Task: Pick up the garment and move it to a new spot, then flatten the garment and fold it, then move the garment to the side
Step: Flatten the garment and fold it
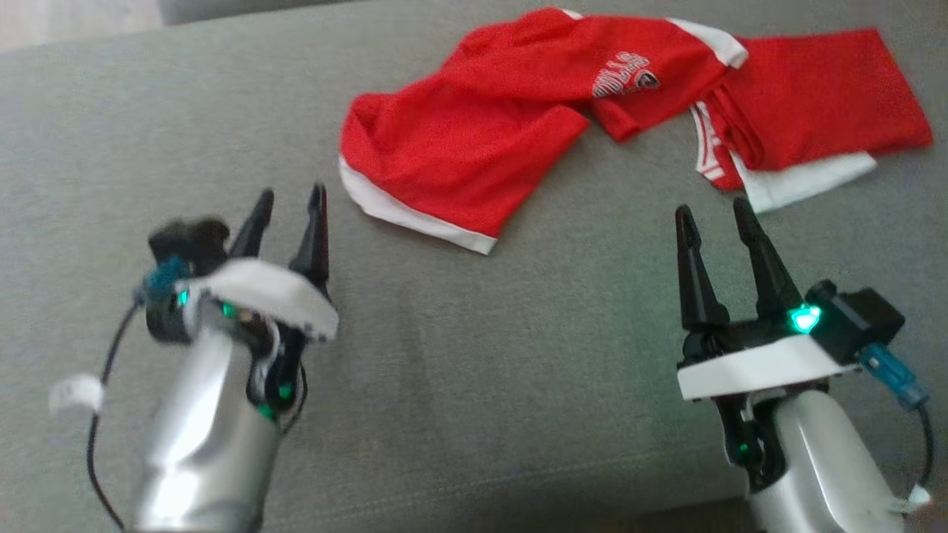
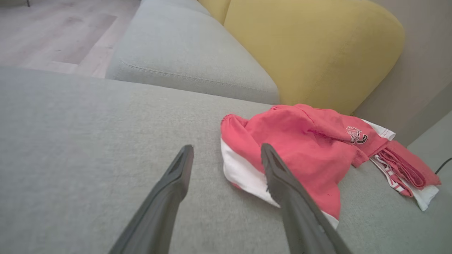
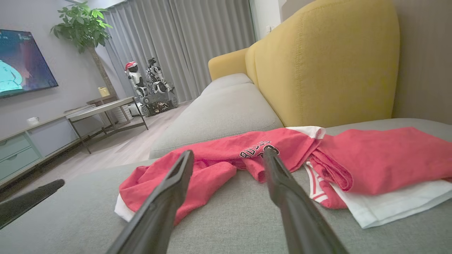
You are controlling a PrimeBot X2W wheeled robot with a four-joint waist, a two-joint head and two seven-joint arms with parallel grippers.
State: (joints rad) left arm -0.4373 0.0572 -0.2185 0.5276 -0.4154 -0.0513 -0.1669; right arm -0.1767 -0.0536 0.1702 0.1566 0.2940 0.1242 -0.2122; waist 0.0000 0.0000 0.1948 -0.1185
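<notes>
I'm getting the left pincer (image 1: 292, 194) blurred on the head view; the garment (image 1: 474, 141) is lying bunched over itself, hiding part of its lettering, which I'm failing to read.

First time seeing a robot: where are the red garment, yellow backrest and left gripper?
red garment (image 1: 474, 133), head view, cloth left of logo.
yellow backrest (image 3: 325, 63), right wrist view, front face.
left gripper (image 1: 292, 194), head view, midway between open fingertips.

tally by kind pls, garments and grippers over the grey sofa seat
red garments with white trim: 2
grippers: 2, left gripper and right gripper, both open
total: 4
</notes>
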